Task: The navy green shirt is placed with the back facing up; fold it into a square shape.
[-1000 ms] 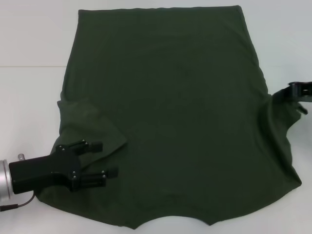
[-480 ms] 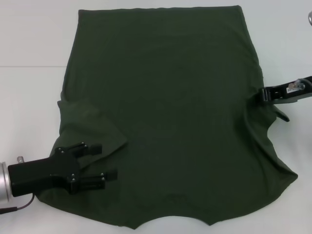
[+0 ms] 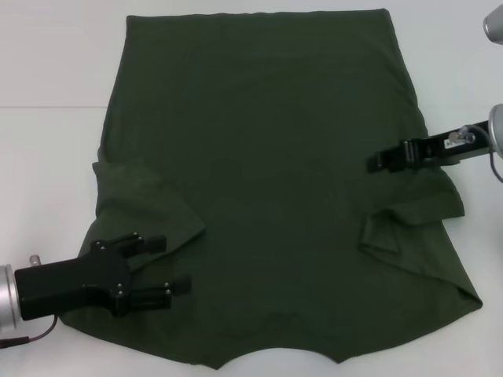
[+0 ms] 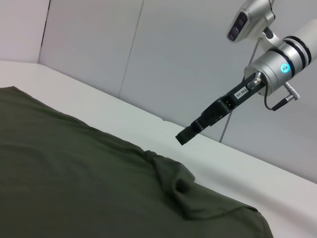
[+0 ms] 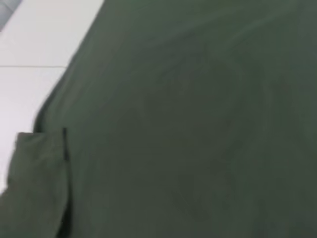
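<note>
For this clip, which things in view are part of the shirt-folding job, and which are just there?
Part of the job:
- navy green shirt, spread flat, both sleeves folded in over the body
- left gripper, fingers open, over the left sleeve
- right gripper, above the shirt's right side

Just there:
- white table beneath the shirt; nothing else lies about

A white table (image 3: pixel 55 157) filled the head view, with a faint seam running across its upper left. In the left wrist view, plain pale grey wall panels (image 4: pixel 163 54) rose behind the table's far edge, split by thin vertical joints. Light fell evenly and softly, without hard shadows.
</note>
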Action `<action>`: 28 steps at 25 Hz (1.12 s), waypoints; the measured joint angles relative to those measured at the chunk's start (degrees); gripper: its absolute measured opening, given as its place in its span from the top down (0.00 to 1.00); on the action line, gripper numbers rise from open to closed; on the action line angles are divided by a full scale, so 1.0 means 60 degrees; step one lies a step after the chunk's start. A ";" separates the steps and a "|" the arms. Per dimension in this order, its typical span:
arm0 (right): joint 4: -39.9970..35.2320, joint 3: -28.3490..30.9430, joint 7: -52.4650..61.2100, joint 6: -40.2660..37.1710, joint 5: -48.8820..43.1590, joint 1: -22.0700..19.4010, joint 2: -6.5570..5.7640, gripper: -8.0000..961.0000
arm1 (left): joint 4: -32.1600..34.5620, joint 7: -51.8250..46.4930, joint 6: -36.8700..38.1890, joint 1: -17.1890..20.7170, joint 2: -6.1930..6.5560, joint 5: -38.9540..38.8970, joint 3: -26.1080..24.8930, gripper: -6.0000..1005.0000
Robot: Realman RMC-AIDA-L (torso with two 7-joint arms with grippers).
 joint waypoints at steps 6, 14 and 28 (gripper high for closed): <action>0.0461 0.0114 -0.0552 0.0003 0.1026 -0.0168 -0.0131 0.51 | -0.0019 0.0000 0.0013 0.0016 -0.0014 0.0001 -0.0002 0.17; 0.1453 0.1835 -0.0985 -0.0249 0.2449 -0.1430 -0.0469 0.22 | -0.0017 -0.0066 0.0035 0.0017 -0.0036 -0.0058 -0.0014 0.17; 0.4689 0.3564 -0.3436 -0.0648 0.5984 -0.3652 -0.0597 0.16 | 0.0023 -0.0310 0.0129 -0.0120 -0.0035 -0.0225 -0.0019 0.18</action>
